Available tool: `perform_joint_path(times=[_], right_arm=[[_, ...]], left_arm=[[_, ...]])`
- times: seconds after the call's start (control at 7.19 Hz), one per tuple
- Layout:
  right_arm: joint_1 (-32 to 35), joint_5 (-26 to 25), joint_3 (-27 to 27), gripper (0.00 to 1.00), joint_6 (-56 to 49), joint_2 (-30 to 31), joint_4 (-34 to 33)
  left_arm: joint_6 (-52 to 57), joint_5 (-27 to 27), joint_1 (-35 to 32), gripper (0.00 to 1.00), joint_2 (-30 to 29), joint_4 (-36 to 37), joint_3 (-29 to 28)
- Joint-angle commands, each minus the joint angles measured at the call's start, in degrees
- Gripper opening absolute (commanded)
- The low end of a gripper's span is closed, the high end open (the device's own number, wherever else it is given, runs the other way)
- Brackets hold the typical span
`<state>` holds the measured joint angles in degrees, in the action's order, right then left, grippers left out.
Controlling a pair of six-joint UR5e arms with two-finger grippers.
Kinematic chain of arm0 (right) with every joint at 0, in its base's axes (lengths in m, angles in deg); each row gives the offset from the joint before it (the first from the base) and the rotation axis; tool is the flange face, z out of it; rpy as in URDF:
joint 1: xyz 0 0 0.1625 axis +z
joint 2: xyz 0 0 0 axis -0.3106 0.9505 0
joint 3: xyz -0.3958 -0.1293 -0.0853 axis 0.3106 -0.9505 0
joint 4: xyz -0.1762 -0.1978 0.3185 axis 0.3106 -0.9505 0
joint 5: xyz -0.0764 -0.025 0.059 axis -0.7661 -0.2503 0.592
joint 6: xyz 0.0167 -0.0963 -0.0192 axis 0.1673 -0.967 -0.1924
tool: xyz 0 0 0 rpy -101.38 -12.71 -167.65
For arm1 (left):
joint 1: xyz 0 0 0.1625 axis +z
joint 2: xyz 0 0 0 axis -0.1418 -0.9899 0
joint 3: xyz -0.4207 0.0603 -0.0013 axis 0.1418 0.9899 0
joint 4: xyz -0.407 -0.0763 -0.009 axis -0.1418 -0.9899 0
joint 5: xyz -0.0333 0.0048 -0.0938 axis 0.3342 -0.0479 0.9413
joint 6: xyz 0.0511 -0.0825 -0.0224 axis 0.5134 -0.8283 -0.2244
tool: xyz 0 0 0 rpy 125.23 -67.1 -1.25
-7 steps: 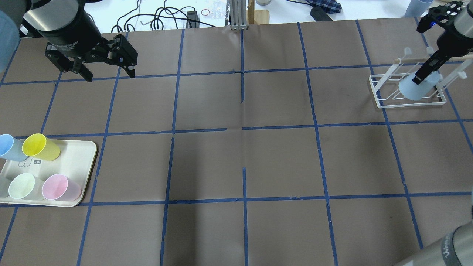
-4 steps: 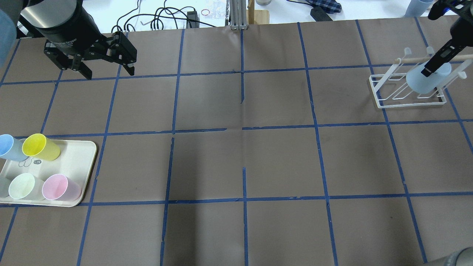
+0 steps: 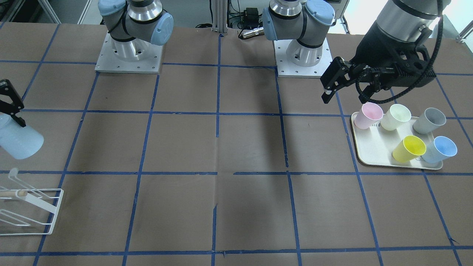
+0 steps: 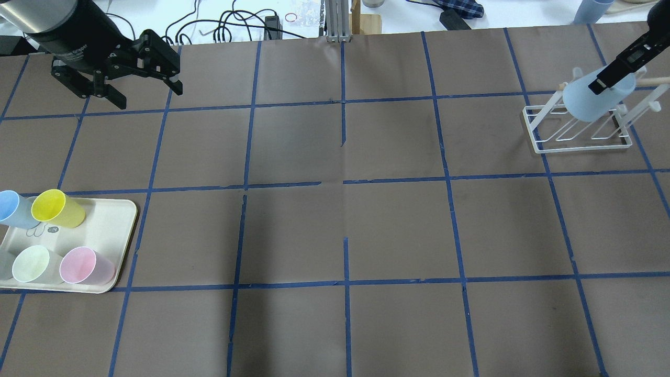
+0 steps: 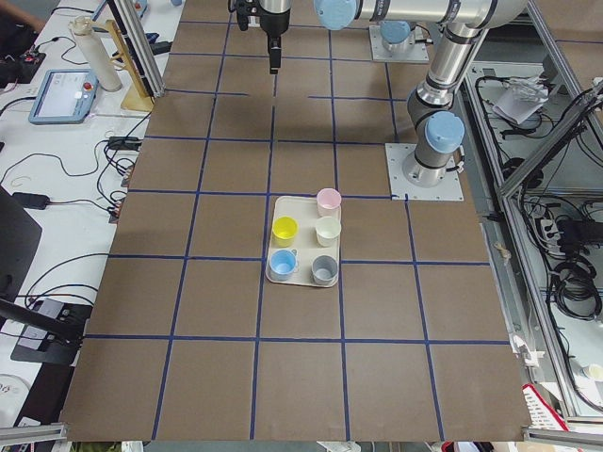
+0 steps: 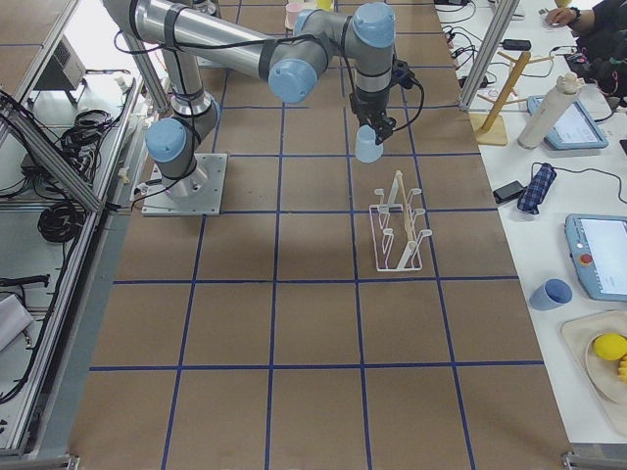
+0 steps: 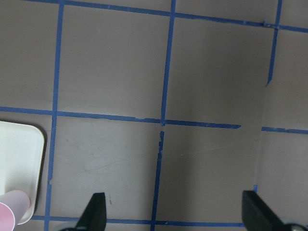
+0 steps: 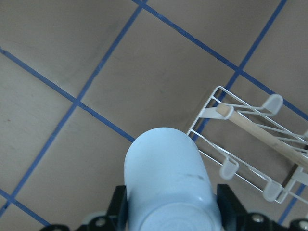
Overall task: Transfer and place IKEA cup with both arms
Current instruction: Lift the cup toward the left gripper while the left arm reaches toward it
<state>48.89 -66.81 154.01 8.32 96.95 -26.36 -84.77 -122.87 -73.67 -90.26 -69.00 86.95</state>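
Note:
My right gripper (image 4: 618, 73) is shut on the IKEA cup (image 4: 592, 100), a pale light-blue tumbler. It holds the cup near its base end, tilted, with the wide rim pointing down. The cup hangs in the air above the white wire rack (image 4: 581, 148), apart from it. The cup also shows in the front view (image 3: 19, 142), the right side view (image 6: 368, 147) and the right wrist view (image 8: 166, 180). My left gripper (image 4: 147, 96) is open and empty, high over the far left of the table. It also shows in the front view (image 3: 343, 99).
A cream tray (image 4: 112, 225) at the near left holds yellow (image 4: 55, 208), light blue (image 4: 10, 207), pale green (image 4: 31, 263) and pink (image 4: 84, 265) cups, plus a grey cup (image 3: 430, 120). The rack has upright pegs and a wooden bar (image 8: 255, 132). Blue tape lines grid the brown table.
My right gripper has lifted the cup up out of the rack and toward the far edge. My left gripper has drifted a little to the far left, still open.

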Motion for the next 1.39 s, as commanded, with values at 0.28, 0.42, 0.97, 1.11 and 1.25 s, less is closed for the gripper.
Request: perform_joint_path(times=[0.28, 0.42, 0.97, 1.11, 1.25], right_arm=[[2.7, 22.0, 0.7, 0.35, 9.2, 1.6, 7.7], [5.1, 26.3, 0.7, 0.34, 11.8, 1.5, 9.0], [9.7, 51.9, 1.0, 0.31, 22.9, 1.5, 18.0], [11.4, 57.2, 0.9, 0.3, 26.2, 1.2, 20.2], [13.8, 60.7, 1.2, 0.3, 29.6, 1.1, 21.9]], left_arm=[[17.8, 14.5, 10.7, 1.0, 1.1, -10.7, 1.3], [22.8, 15.5, 12.7, 1.0, 0.9, -12.9, 1.6], [22.9, 35.2, 16.1, 1.0, -4.0, -14.9, 10.2], [22.4, 37.5, 13.1, 1.0, -4.8, -14.8, 11.7], [19.4, 41.4, 7.6, 1.0, -5.2, -14.8, 11.9]])
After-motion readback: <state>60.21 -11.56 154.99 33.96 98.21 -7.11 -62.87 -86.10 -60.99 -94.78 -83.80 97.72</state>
